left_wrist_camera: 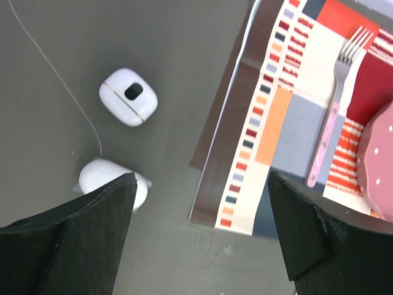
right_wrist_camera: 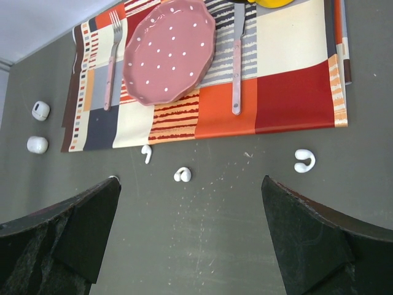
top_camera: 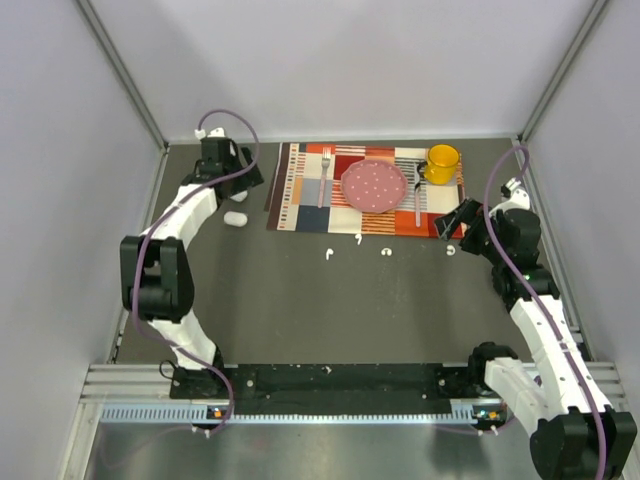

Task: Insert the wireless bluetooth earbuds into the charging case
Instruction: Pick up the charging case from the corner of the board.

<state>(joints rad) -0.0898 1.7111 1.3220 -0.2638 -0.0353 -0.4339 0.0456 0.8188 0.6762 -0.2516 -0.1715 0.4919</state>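
The left tool (left_wrist_camera: 201, 184), released and empty, hovers over two white pebble-shaped plastic charging cases (left_wrist_camera: 128, 96) left of the striped cloth placemat (left_wrist_camera: 270, 123). The right tool (right_wrist_camera: 189, 184), released, hangs above tiny white plastic earbuds (right_wrist_camera: 182, 175) on the dark tabletop (right_wrist_camera: 233, 246). Advised: centre the jaws on one bud before closing

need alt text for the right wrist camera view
Three small white earbuds lie apart on the dark table, just off the near edge of a patterned placemat that holds a pink dotted plate and a fork. Two white cases sit at the far left, and the right gripper stands open across the bottom.
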